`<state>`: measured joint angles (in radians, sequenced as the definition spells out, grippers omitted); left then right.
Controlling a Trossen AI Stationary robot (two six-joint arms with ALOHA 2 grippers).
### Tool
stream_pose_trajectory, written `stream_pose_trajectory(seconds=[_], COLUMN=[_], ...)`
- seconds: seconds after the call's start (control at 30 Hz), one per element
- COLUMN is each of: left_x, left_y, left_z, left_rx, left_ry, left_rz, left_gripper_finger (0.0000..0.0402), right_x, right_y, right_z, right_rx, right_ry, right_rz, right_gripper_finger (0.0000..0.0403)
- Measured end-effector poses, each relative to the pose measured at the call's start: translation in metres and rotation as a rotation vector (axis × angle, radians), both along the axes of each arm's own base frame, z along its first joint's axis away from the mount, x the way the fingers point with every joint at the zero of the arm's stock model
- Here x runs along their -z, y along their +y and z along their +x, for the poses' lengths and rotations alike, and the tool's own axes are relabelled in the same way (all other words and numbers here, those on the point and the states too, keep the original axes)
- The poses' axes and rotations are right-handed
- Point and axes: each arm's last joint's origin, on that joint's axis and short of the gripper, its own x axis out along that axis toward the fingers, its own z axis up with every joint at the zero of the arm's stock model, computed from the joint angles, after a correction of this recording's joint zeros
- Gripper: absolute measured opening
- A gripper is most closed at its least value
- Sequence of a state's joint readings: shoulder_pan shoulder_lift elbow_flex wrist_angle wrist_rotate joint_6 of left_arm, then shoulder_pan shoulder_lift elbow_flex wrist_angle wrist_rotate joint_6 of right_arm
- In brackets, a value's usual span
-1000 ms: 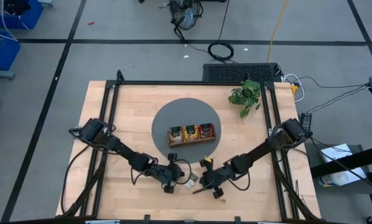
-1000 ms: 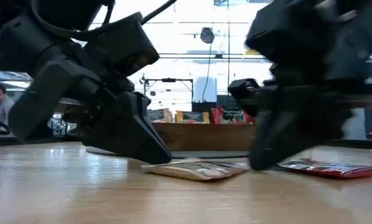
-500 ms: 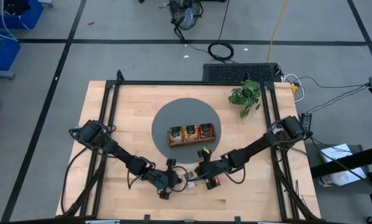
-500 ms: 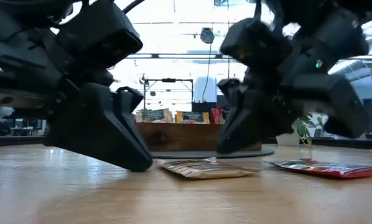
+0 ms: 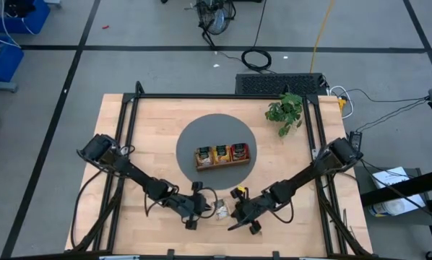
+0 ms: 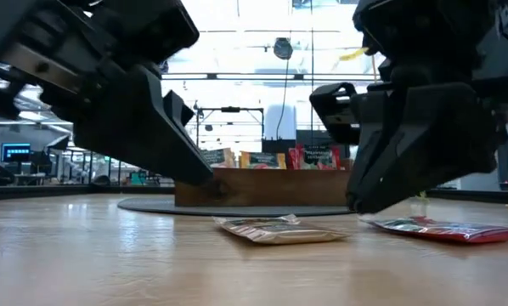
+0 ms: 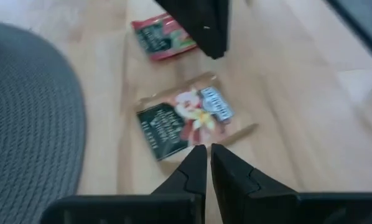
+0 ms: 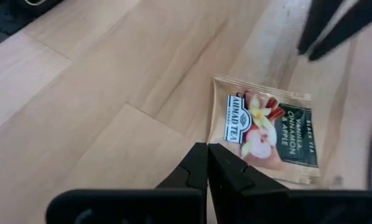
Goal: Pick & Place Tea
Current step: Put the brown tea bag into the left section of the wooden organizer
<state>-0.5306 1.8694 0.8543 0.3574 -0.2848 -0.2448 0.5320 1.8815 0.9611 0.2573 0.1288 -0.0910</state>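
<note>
On the bare wood in front of the grey mat (image 5: 194, 141), the tan tea sachet (image 5: 221, 211) lies flat; a red sachet (image 7: 163, 37) lies just beside it. My left gripper (image 5: 201, 207) and right gripper (image 5: 234, 213) flank it, both closed, empty.

Since a second ago, left gripper (image 6: 205, 177) lifted clear of the tan tea sachet (image 6: 275, 229), tip no longer at the sachet's edge but raised just in front of the grey mat; half a second back, swung lower and further from the sachet, now nearer again; right gripper (image 5: 234, 217), half a second ago drawn in close over the sachet, pulled back off it once more and risen higher above the tabletop.
</note>
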Motion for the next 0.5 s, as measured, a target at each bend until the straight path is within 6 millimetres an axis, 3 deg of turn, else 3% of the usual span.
stream_pose_trajectory(seconds=[0.5], left_x=[0.006], left_y=[0.023], left_z=[0.007], left_rx=[-0.137], left_ry=[0.09], left_rz=[-0.106], left_gripper_finger=[0.0037], right_x=[0.028], right_y=[-0.011], right_z=[0.011], right_rx=[0.054], right_ry=[0.044], right_rz=[-0.007], right_gripper_finger=[0.0])
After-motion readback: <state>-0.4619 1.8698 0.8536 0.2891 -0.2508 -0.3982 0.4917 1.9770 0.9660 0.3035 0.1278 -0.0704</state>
